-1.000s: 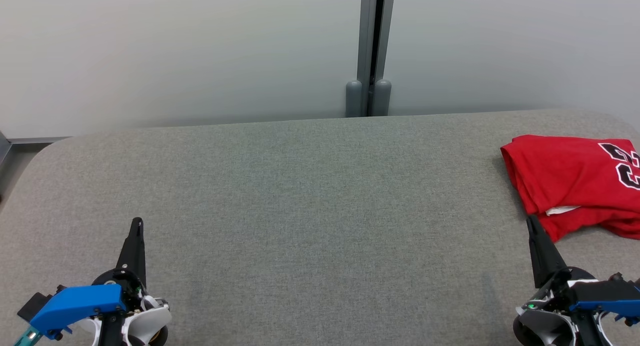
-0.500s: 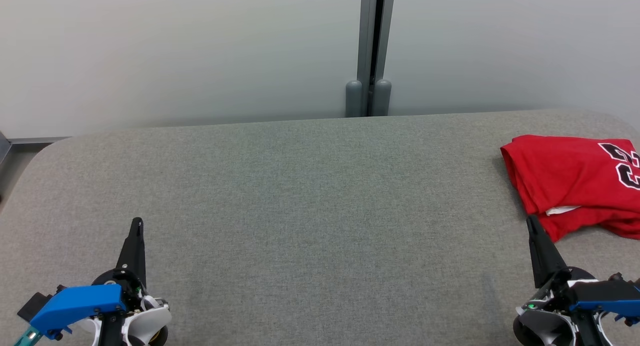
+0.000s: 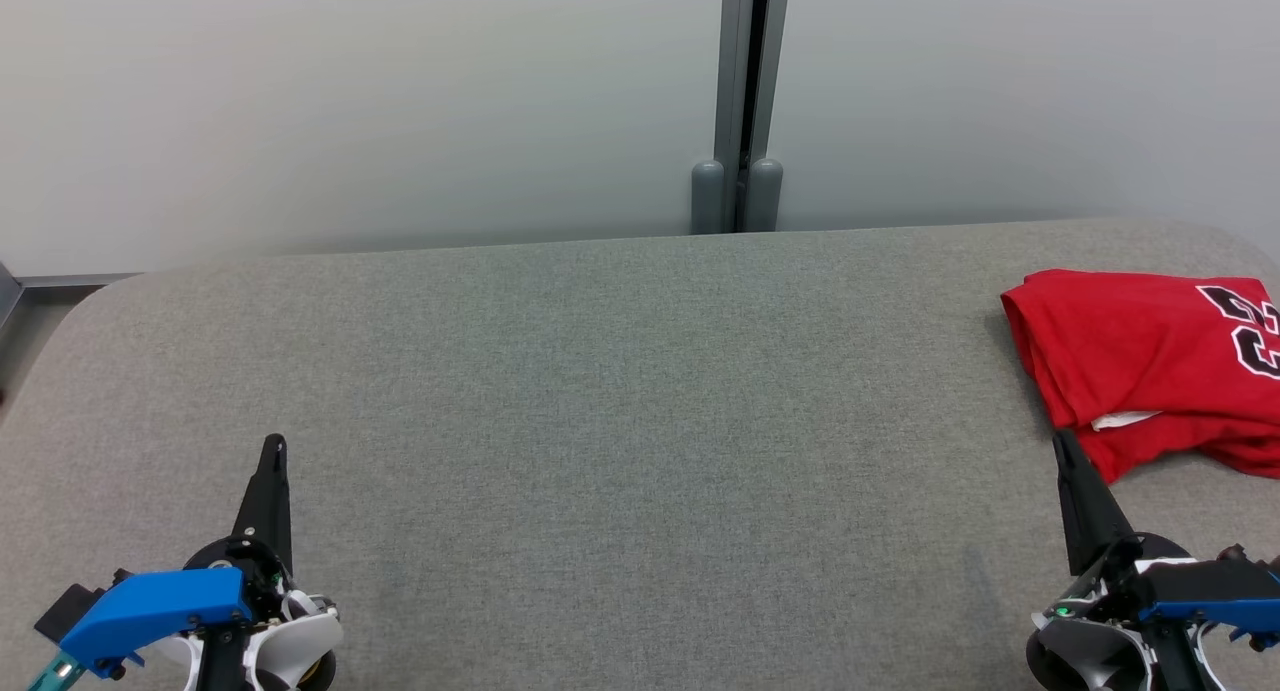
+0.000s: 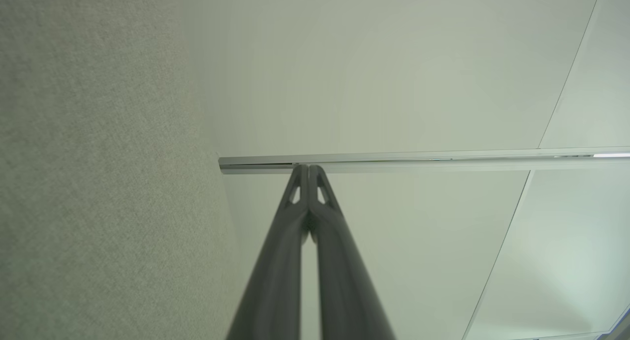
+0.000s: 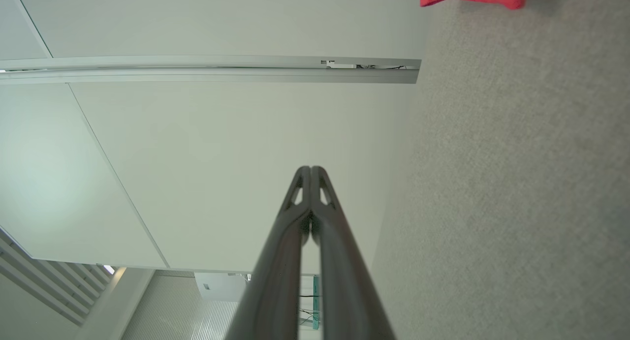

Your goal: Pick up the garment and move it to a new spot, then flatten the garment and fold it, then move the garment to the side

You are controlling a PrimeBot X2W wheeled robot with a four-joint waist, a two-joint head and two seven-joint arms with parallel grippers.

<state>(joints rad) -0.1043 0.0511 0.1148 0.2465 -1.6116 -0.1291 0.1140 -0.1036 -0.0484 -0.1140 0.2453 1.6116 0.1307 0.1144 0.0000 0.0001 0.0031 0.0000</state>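
The left gripper has two long, dark, tapering fingers on a rounded white housing, topped by a blue plastic cover with a teal tab. The right gripper is built alike and carries a small green light. Each finger has a triangular cut-out near its tip.

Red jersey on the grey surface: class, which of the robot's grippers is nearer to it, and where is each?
Right. The right gripper, shut, has its tips by the near left corner of the red jersey; the left gripper, also shut, sits far off to its left.
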